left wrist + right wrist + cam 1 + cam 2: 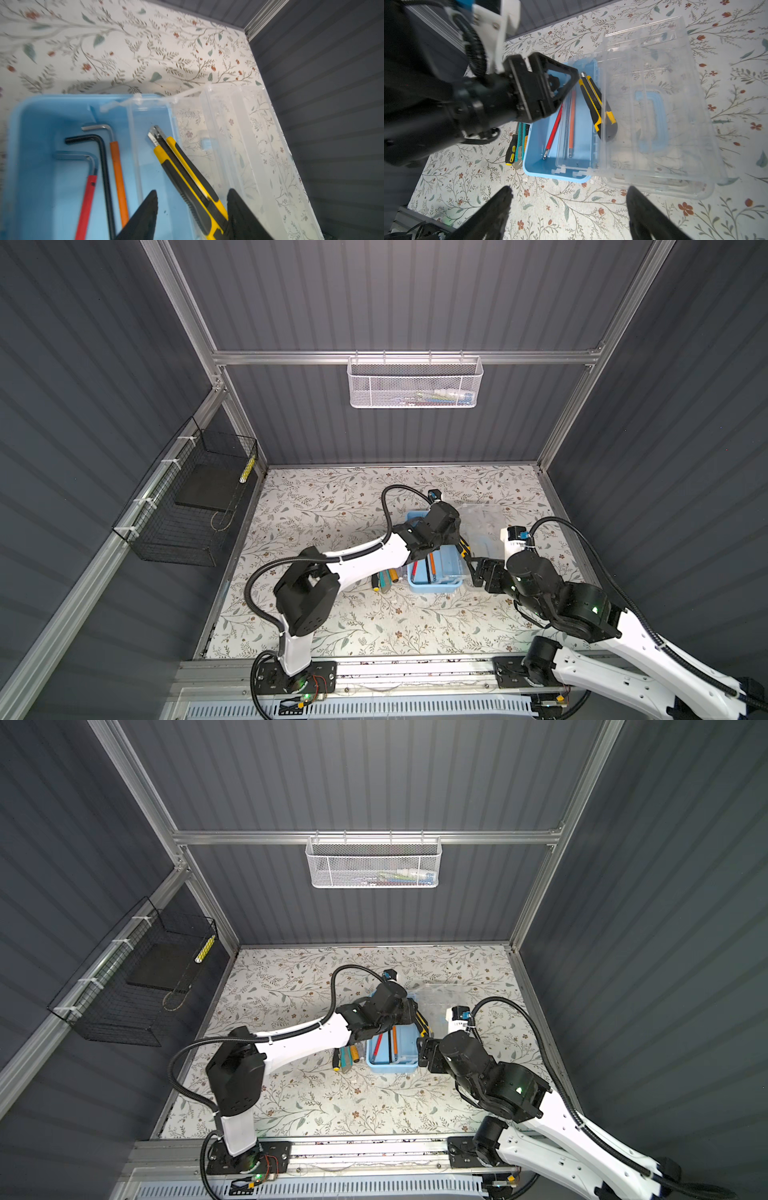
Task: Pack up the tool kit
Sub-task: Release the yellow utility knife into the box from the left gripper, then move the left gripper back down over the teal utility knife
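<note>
Screwdrivers (510,152) and teal utility knife (520,143) lie on the bench (332,614) at 8 o'clock of the light-blue box (432,587), probably next to pack. Hex keys (105,166) lie inside. Left gripper (192,192) hangs above, jaws parted around the yellow knife (596,104), which leans on the rim toward the clear lid (654,104) at 2 o'clock. Right gripper (569,190), jaws wide and empty, hovers at 4 o'clock, seemingly keeping clear.

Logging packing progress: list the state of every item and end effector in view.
Blue box, open.
Clear lid, folded back, lying flat.
Hex keys, inside the box.
Yellow knife, leaning on the box's hinge-side rim.
Screwdrivers, outside the box.
Teal knife, outside the box.
Left end effector, open above the yellow knife.
Right end effector, open, empty.
</note>
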{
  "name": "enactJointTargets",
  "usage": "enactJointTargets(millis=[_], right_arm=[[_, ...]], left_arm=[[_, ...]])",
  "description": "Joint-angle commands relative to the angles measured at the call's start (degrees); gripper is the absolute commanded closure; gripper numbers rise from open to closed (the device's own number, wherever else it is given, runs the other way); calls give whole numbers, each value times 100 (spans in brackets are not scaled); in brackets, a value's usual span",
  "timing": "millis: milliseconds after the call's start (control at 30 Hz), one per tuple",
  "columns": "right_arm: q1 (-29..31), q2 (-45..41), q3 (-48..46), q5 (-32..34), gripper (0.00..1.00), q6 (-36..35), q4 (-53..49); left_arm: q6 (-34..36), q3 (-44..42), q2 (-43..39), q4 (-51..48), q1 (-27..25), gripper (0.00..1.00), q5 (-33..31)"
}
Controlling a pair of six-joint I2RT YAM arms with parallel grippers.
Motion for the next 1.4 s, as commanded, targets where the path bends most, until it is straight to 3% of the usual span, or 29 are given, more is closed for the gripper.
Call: enactJointTargets(millis=[0,333,533,767,1367], right_arm=[[-11,176,151,-224,17,-53,-43],[377,776,-108,-457,19,160,384],[434,936,-181,-476,19,183,563],[437,1099,-164,-459,19,163,614],[418,1091,-209,-253,19,101,589]], left_arm=[[642,-170,-674,-711,25,44,-529],[642,-2027,-2292,-1755,273,47,-1016],[407,-3003,-2799,-1608,665,62,-918],[211,-3429,-2421,-1152,724,66,-671],[-70,-3405,-1156,-489,762,67,-309]])
